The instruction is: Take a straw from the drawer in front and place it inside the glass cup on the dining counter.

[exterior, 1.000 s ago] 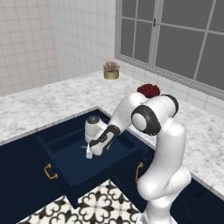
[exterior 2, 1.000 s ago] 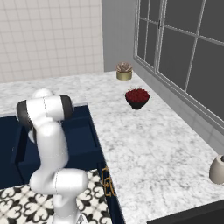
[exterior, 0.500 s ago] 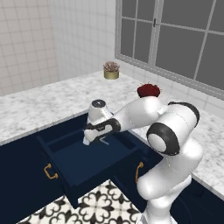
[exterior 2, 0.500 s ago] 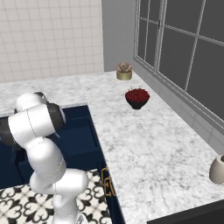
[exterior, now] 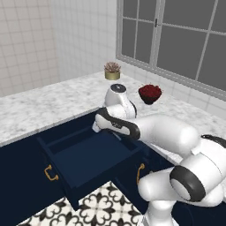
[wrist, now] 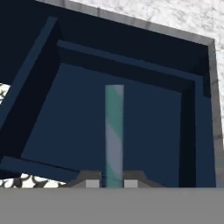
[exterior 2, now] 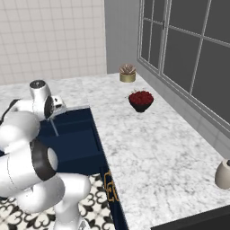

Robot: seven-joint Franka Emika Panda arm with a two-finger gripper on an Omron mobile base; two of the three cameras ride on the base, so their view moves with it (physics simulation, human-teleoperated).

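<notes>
Hand view: the hand (wrist: 113,183) sits at the bottom centre of the frame, its two dark fingertips (wrist: 91,180) pressed against either side of a straw (wrist: 114,131), grasping it. The straw is pale with teal-green striping and runs straight up from between the fingertips to the middle of the frame. Behind it lies the open drawer (wrist: 144,127), a navy box with a flat bare floor and raised walls. The marble surface (wrist: 175,17) crosses the upper right corner, and a patch of patterned floor tile (wrist: 26,180) shows at the lower left.

Left base view: the drawer (exterior: 88,159) stands pulled out at centre left, with a brass handle (exterior: 50,173) on the front panel at lower left. The white arm reaches from lower right toward the centre, and its wrist is above the drawer's rear right corner. The straw itself is too small to make out here.

Right base view: the straw (exterior 2: 54,127) shows as a thin pale line slanting down from the wrist at the left of the frame, over the drawer (exterior 2: 74,139).

On the marble surface (exterior 2: 148,148) stand a small potted plant (exterior 2: 127,72) near the window at upper centre, a dark bowl of red contents (exterior 2: 140,99) below it, and a pale vase (exterior 2: 223,174) at the right edge
</notes>
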